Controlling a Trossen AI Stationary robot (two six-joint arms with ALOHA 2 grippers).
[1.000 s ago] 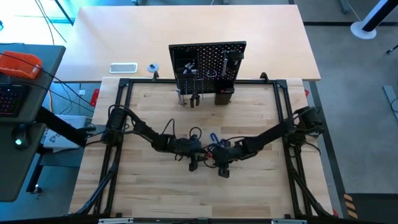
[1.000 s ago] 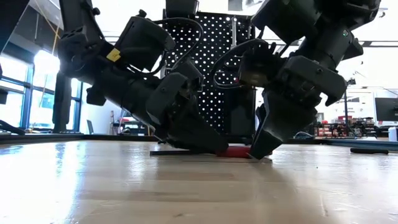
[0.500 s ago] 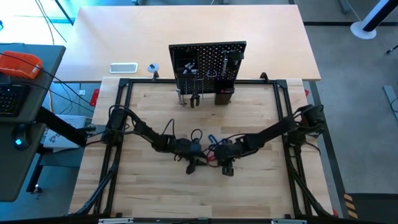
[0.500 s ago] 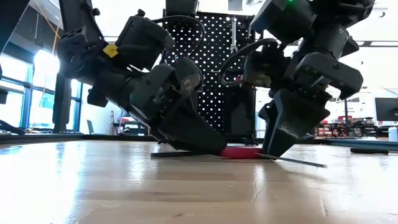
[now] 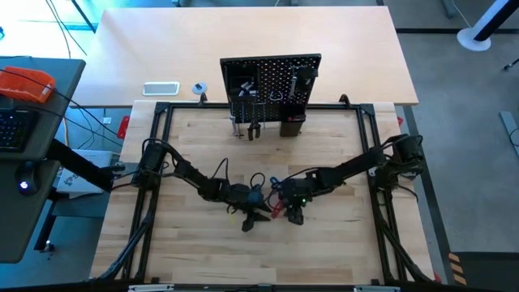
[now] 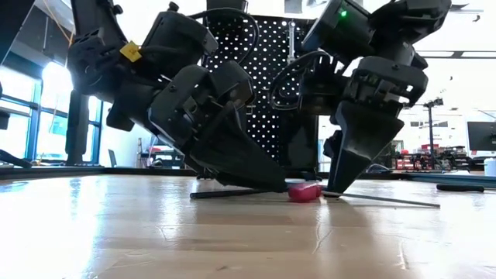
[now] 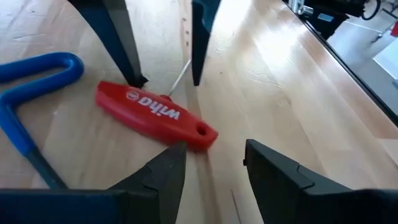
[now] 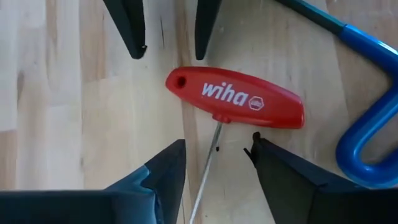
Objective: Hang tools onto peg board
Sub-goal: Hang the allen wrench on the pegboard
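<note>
A red T-handle tool (image 8: 236,96) lies flat on the wooden table, its thin steel shaft (image 8: 208,155) running out from the handle's middle. My right gripper (image 8: 214,155) is open, one finger on each side of the shaft close to the handle. My left gripper (image 7: 214,158) is open too, opposite it, at the handle's holed end (image 7: 202,132). A blue T hex key (image 7: 34,71) lies beside the red handle. The peg board (image 5: 272,81) stands upright at the table's far edge with several tools hung on it.
A black frame rail (image 5: 162,130) runs round the work area. A small black bin (image 5: 292,126) sits at the peg board's foot. The blue key's dark shaft (image 6: 232,193) lies on the wood under my left gripper. Bare wood stretches toward the near edge.
My right gripper has opened and let go of the red tool, and it has tipped to point more steeply down. The red tool has swung about on the table: its handle now shows end-on in the low view, and its shaft reaches farther out to the right.
</note>
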